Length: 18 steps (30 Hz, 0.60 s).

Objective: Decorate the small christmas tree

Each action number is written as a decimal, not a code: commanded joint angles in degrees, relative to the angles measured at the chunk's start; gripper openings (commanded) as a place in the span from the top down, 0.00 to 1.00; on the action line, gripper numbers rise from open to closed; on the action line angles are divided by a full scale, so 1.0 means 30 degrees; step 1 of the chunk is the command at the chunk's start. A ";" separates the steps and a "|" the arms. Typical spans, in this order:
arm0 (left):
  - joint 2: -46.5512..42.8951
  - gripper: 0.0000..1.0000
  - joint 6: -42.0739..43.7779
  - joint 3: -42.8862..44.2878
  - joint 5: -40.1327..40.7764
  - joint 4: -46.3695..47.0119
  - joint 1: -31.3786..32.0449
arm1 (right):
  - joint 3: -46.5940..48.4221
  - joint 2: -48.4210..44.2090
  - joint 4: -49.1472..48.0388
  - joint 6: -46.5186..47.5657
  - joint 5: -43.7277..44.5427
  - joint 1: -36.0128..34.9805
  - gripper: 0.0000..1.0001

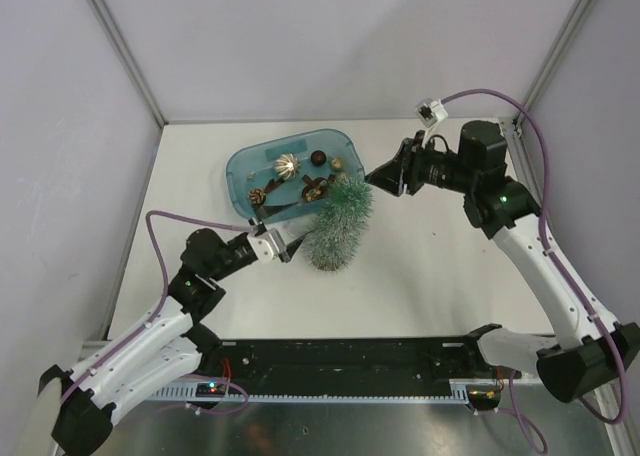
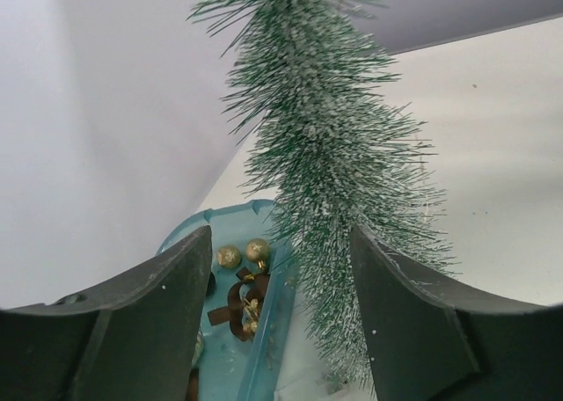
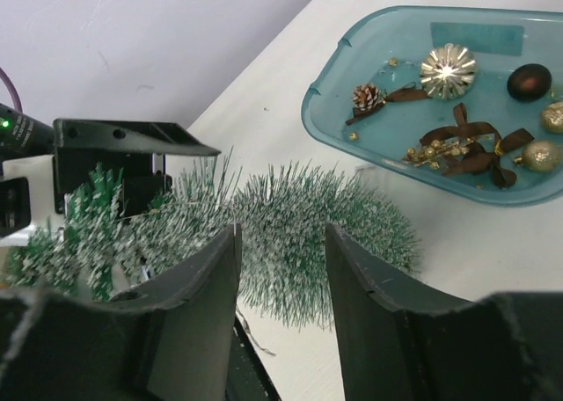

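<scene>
The small christmas tree [image 1: 338, 226] stands upright on the white table, in front of the blue tub [image 1: 245, 166]; its wood base is hidden. My left gripper [image 1: 290, 246] is open beside the tree. In the left wrist view the tree [image 2: 334, 155] runs up between the fingers [image 2: 158, 313], close to the right one, and nothing is gripped. My right gripper [image 1: 375, 178] is open and empty just right of the tree's tip. In the right wrist view the tree [image 3: 299, 225] stands beyond the open gripper [image 3: 281, 232].
The tub [image 3: 334, 111] holds a gold starburst ornament [image 3: 449, 69], a small pine cone [image 3: 367, 96], a dark ball [image 3: 529, 82], gold balls [image 3: 541, 155] and a brown ribbon bow [image 3: 466, 146]. Grey walls close the table's back and sides.
</scene>
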<state>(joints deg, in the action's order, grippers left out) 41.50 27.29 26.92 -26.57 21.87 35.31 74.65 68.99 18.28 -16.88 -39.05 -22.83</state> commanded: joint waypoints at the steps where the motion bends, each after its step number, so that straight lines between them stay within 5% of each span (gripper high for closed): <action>1: 0.0095 0.29 -0.1653 0.0465 0.1509 0.0959 -0.0475 | -0.0302 -0.1899 0.0289 -0.0356 0.1393 0.0208 0.51; 6: 0.0561 0.18 -0.3010 0.0949 0.3145 0.0974 -0.0935 | -0.0486 -0.3106 0.0861 -0.0549 0.2067 0.0746 0.49; 18: 0.1865 0.10 -0.4689 0.2788 0.5093 -0.0071 -0.2104 | -0.0701 -0.4394 0.1810 -0.0649 0.2525 0.2130 0.43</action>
<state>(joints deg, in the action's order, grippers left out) 46.28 16.27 31.35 -14.00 21.71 30.13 72.82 57.60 23.14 -18.41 -32.36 -17.23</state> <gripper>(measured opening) 0.898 0.568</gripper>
